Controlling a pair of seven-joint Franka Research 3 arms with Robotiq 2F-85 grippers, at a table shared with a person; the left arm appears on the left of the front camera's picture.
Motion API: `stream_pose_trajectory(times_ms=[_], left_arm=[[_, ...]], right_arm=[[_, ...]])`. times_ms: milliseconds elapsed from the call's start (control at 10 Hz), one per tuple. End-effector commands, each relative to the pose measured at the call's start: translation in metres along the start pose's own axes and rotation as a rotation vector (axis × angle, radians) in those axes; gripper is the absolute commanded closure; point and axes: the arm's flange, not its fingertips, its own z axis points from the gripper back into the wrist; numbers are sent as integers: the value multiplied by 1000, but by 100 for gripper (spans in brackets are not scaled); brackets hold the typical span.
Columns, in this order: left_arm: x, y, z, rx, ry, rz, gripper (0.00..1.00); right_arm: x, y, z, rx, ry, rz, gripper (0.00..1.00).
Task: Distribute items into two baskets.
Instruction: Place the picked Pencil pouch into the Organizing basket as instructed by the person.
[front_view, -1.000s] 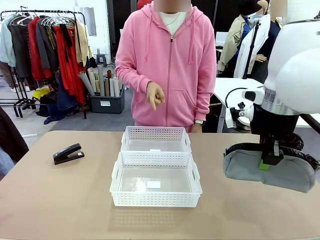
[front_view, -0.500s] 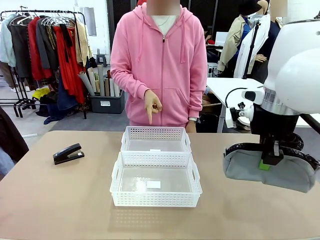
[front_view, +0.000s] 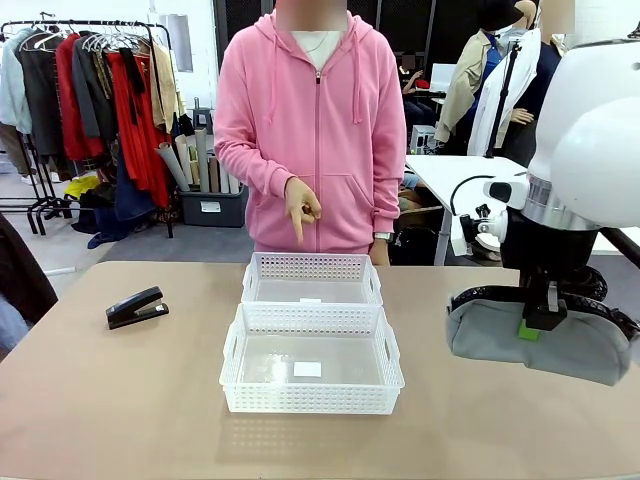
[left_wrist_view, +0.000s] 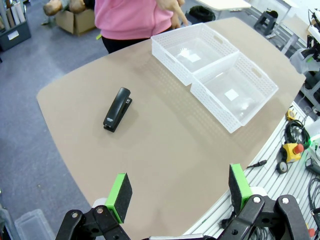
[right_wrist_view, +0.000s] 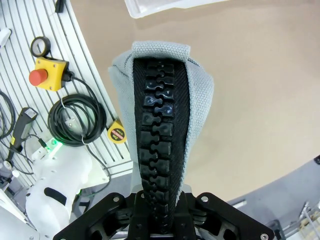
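Observation:
My right gripper (front_view: 533, 325) is shut on the grey fabric pouch (front_view: 535, 340), which hangs above the table at the right. In the right wrist view the pouch (right_wrist_view: 162, 120) rises from the closed fingers of my right gripper (right_wrist_view: 159, 202), its black zipper strip facing the camera. The black stapler (front_view: 136, 307) lies on the table at the left, also seen as the stapler (left_wrist_view: 117, 108) far ahead of my open left gripper (left_wrist_view: 178, 192). Two white lattice baskets stand mid-table, the near basket (front_view: 235, 372) touching the far basket (front_view: 312, 266). Both baskets (left_wrist_view: 207, 75) hold nothing.
A person in a pink hoodie stands at the far side, one hand (front_view: 301, 208) raised above the far basket. Beside the table's near edge lie a coiled black cable (right_wrist_view: 82, 122), an emergency stop box (right_wrist_view: 47, 75) and a tape measure (right_wrist_view: 117, 134).
The person has shifted slightly to the left and their hand has moved a little. Both arms and the pouch are still.

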Motion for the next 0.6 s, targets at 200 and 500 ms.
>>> stream_pose_trajectory(times_ms=[200,500], left_arm=[[0,-1,0,-5,-8,-2,0],[0,-1,0,-5,-8,-2,0]], right_arm=[[37,-49,13,-69,49,42,100],[72,-99,20,-63,73,101,100]])
